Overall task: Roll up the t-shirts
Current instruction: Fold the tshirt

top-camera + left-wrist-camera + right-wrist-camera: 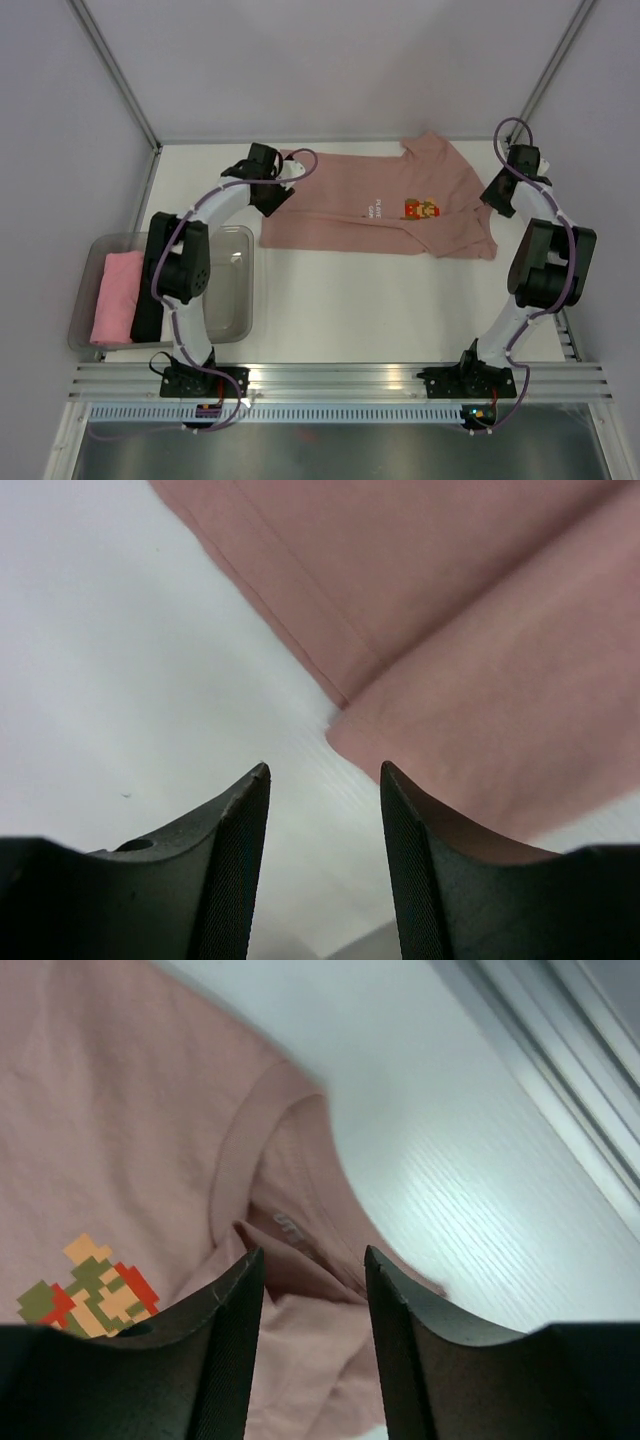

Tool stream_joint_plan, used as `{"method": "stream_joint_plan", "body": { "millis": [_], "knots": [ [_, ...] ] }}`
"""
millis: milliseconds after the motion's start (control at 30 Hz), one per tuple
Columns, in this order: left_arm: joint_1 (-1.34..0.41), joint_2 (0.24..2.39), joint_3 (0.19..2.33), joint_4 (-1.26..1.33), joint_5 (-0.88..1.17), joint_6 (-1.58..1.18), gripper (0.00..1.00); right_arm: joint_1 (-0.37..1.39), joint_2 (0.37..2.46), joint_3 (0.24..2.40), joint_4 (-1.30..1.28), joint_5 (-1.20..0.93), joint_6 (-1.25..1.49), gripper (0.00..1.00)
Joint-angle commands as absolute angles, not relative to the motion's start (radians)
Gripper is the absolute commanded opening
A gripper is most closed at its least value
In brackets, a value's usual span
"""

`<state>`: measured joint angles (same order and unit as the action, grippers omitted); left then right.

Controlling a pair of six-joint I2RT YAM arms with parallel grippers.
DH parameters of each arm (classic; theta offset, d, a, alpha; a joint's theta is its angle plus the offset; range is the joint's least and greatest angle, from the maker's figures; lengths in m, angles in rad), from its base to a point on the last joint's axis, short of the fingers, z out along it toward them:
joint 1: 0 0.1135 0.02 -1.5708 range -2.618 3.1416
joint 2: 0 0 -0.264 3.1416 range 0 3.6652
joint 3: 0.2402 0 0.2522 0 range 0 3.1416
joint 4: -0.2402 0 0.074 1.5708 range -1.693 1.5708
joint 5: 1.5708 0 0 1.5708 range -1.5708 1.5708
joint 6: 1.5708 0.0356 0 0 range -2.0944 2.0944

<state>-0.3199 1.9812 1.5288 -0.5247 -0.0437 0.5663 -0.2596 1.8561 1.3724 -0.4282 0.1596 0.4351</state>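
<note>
- Pale panels and a metal frame close in a white counter [400,300]. A clear bin [240,290] at its left already holds a bright pink roll [115,295].
- One dusty pink t-shirt [360,205] lies flat toward the far middle of the counter, its left end close to the bin.
- Its long axis runs left to right. The collar [235,1150] points to the right side and the hem to the left, with the pixel-figure print [422,209] facing up near the collar end.
- The near long edge looks folded inward, probably to narrow the shirt into a band that rolls evenly. I cannot be sure of the layering.
- The left hand [325,770] hovers at the hem end. Its fingers are released and apart, with bare counter showing between them and the cloth corner just beyond.
- The right hand [312,1252] sits over the collar end, likewise released and grasping nothing.
- With one hand at each end, the shirt seems laid out straight for rolling. The roll itself is not yet begun, and it would likely run along the long axis from one end.
</note>
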Motion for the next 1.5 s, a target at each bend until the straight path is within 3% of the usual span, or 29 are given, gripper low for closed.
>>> {"method": "stream_joint_plan", "body": {
  "millis": [0,133,300,600,633,667,733,800,867,1233,1467],
  "knots": [
    [-0.343,1.786,1.416,-0.546,0.125,0.649,0.54,-0.307,1.738,1.309,-0.512,0.209,0.442,0.50],
    [-0.408,1.741,1.267,-0.603,0.084,0.807,0.57,-0.360,1.649,1.123,-0.500,0.167,0.449,0.40],
    [-0.414,1.775,1.210,-0.571,0.060,0.838,0.61,-0.368,1.623,1.028,-0.431,0.080,0.429,0.49],
    [-0.420,1.899,1.224,-0.526,0.006,0.815,0.59,-0.370,1.700,0.970,-0.342,0.083,0.471,0.46],
    [-0.420,1.901,1.218,-0.516,0.005,0.813,0.58,-0.370,1.712,0.963,-0.342,0.089,0.475,0.42],
    [-0.420,1.902,1.212,-0.511,0.005,0.810,0.51,-0.371,1.713,0.960,-0.348,0.104,0.482,0.31],
    [-0.420,1.901,1.192,-0.491,0.005,0.805,0.43,-0.380,1.715,0.940,-0.342,0.110,0.497,0.18],
    [-0.420,1.893,1.183,-0.483,0.006,0.804,0.21,-0.411,1.706,0.928,-0.336,0.110,0.517,0.01],
    [-0.419,1.894,1.180,-0.479,-0.014,0.805,0.03,-0.448,1.694,0.920,-0.336,0.109,0.515,0.00],
    [-0.426,1.757,1.111,-0.532,0.049,0.844,0.02,-0.476,1.626,0.927,-0.409,0.146,0.471,0.02],
    [-0.541,1.658,0.980,-0.632,0.097,0.799,0.02,-0.476,1.591,0.914,-0.439,0.210,0.472,0.03]
  ]
}}
